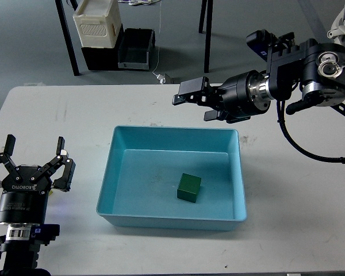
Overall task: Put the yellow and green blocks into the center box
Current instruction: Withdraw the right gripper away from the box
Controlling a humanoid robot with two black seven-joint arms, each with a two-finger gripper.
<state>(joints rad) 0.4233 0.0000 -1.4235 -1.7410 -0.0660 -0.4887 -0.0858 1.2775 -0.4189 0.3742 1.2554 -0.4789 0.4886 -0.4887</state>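
The left end effector (34, 152) is seen at about eight o'clock in the head view, pointing up the picture with its two fingers spread wide and nothing between them; it is held over the bare white bench (293, 230), well apart from the tray's left wall. The right end effector (190, 100) is seen at about one o'clock, reaching leftward from the right edge, its black fingers parted and empty, held above the bench just beyond the far rim of the light-blue tray (106, 184). Its silver wrist joint and thick black arm links are seen trailing off toward three o'clock, with a black cable looped beneath them. The tray is set at the middle of the bench, long side running left to right. Inside it, the dark green block (189, 188) is found resting on the tray floor, slightly to the five o'clock side of the tray's centre, clear of all four walls and turned a little out of square with them. The yellow block cannot be made out anywhere in the view. Beyond the bench, at about eleven o'clock, a white ribbed crate (96, 22) is stacked on a black bin (135, 49) on the grey floor (241, 23), flanked by dark table legs (67, 37).
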